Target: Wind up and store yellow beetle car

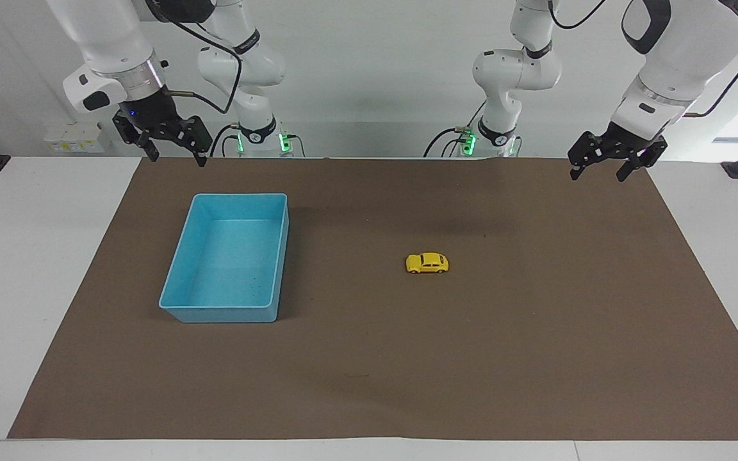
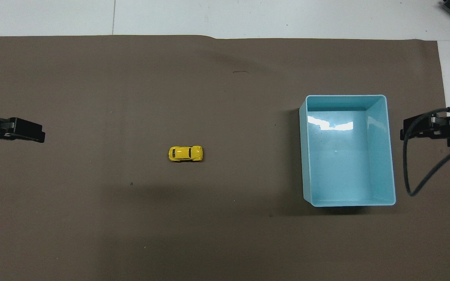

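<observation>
**Toy beetle waits alone as two arms hang back**

The yellow beetle car (image 1: 427, 263) sits on its wheels on the brown mat (image 1: 369, 384) that covers the tabletop, out in the open and well apart from the light blue bin (image 1: 180, 256), which stands empty toward the right arm's end. We see nothing touching the car. The left gripper (image 1: 607, 166) hangs in the air over the mat's edge at its own end, jaws spread wide and holding nothing; the right gripper (image 1: 173, 146) hovers over the mat's edge close to the bin, jaws likewise wide apart and empty. Neither arm is reaching, so we judge the task not yet begun.

From here the risks, as we read them, lie mostly in the car's smallness. Wide jaws coming down on so low and rounded a body could slip off its curved sides and send it rolling (its wheels look free to turn). Winding it would likely call for a steady hold while it is dragged or turned; a weak grip could let it shoot away across the mat. A release from too high could bounce it out of the bin.
</observation>
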